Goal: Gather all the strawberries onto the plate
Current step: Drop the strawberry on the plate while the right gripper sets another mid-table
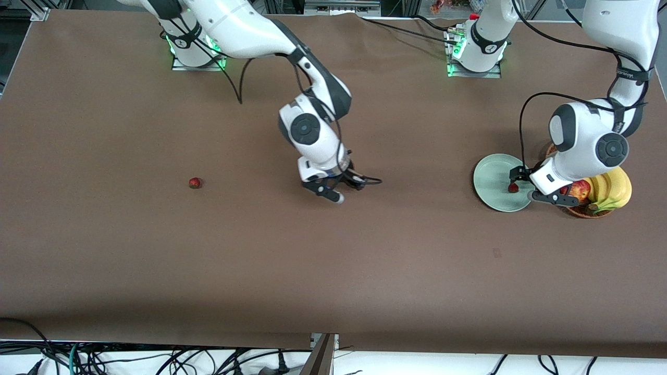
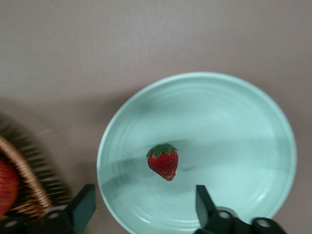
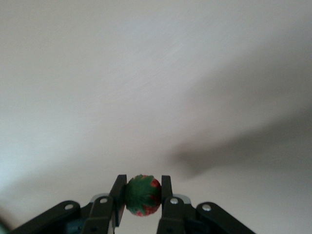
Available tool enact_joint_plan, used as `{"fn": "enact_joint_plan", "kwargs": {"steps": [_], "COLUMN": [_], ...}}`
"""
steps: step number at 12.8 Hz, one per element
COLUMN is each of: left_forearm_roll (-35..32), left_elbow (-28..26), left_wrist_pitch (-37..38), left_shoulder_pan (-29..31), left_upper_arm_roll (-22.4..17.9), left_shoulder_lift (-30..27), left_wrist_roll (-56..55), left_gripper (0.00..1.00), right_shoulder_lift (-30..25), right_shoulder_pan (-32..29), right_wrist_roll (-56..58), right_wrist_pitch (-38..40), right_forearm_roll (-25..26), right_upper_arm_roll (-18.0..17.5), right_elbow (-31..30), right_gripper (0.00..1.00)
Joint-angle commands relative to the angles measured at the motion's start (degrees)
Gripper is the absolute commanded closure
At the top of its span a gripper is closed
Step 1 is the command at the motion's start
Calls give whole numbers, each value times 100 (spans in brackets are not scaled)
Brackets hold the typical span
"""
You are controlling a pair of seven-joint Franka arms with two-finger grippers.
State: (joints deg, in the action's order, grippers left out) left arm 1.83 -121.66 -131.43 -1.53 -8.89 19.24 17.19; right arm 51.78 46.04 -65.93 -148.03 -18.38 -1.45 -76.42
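Observation:
A strawberry lies in the pale green plate, which sits at the left arm's end of the table. My left gripper hangs open just over the plate, and its fingers stand wide and clear of that berry. Over the middle of the table, my right gripper is shut on a second strawberry, whose green top faces the camera. In the front view this gripper hides the held berry. A third strawberry lies alone on the brown table toward the right arm's end.
A wicker basket stands near the plate on the side toward the left arm's end of the table. It holds an apple and bananas. The left wrist view shows the basket's rim beside the plate.

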Motion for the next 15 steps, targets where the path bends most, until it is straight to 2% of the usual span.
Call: {"fn": "enact_joint_plan", "kwargs": {"steps": [1,2,4,6,7,9,11,13,15], "left_forearm_roll": [169,169,352,564,564,547,477,468,450], "left_elbow": [939,1247,1688,1725,1725,1716,1716,1664,1585], "left_wrist_pitch": [1168,1529,2084,2183,2183,2183,2157,2061,1807], "left_shoulder_pan": [-66,-66,-66,-66,-58,-58,-58,-66,-66], "left_upper_arm_roll": [-7,10,11,28,193,475,817,1178,1582], "left_shoulder_lift": [-166,-193,-280,-447,-482,-500,-492,-492,-422], "left_wrist_roll": [13,13,-22,-293,-512,-987,-1514,-2076,-2683], "left_gripper": [0,0,0,0,0,0,0,0,0], "right_shoulder_lift": [630,701,720,685,624,457,123,-315,-650], "right_shoulder_pan": [342,448,572,590,581,424,187,72,71], "right_wrist_roll": [-822,-1086,-1378,-1405,-1362,-1247,-784,583,1465], "right_wrist_pitch": [-1224,-1463,-1536,-1527,-1484,-960,180,1455,2720], "right_forearm_roll": [-96,-96,-96,-87,-78,27,281,247,282], "right_upper_arm_roll": [-128,-128,-128,-119,-102,-40,117,669,1249], "right_elbow": [426,434,478,470,470,443,391,84,-75], "right_gripper": [100,100,74,19,1,0,0,0,0]}}
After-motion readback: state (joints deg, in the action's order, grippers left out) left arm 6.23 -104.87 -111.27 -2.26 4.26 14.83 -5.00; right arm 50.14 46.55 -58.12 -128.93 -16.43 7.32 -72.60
